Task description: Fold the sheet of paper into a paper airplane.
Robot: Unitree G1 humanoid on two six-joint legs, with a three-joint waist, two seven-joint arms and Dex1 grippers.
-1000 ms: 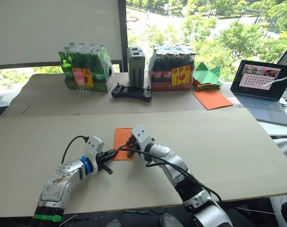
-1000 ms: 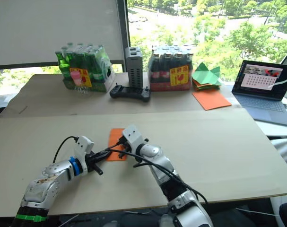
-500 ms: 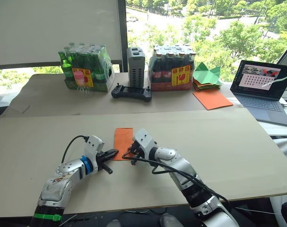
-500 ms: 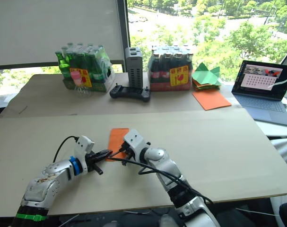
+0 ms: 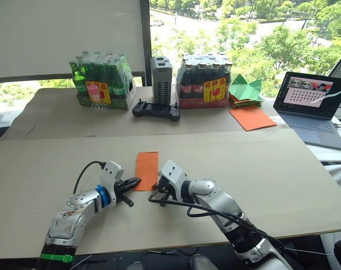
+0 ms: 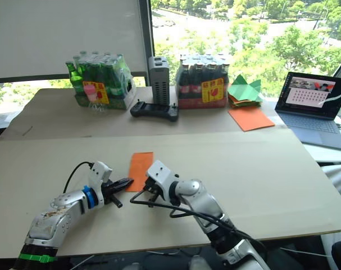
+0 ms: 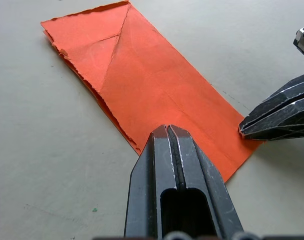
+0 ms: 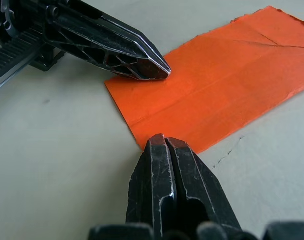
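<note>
A: Since the sheet of paper (image 5: pixel 147 170) lies flat on the cardboard tabletop (image 5: pixel 282 169), folded into a narrow strip with diagonal creases at its far end, where do the grippers stand to it?

B: Both sit at its near end, one on each long side. The left gripper (image 7: pixel 173 134) has its fingers pressed together, tips resting on the paper just inside its left edge, grasping nothing; I judge it is pinning the strip so it cannot slide.

A: And the other?

B: The right gripper (image 8: pixel 162 142) is clenched too, empty, its tip at the sheet's near corner, just over the paper's edge. That looks like a stance for pressing a crease or nudging the edge.

A: Beyond the sheet?

B: Well behind it stand two bottle packs (image 5: pixel 101 81), a controller (image 5: pixel 155 109) and green paper shapes (image 5: pixel 246 90); a laptop (image 5: pixel 315 107) sits far right.
</note>
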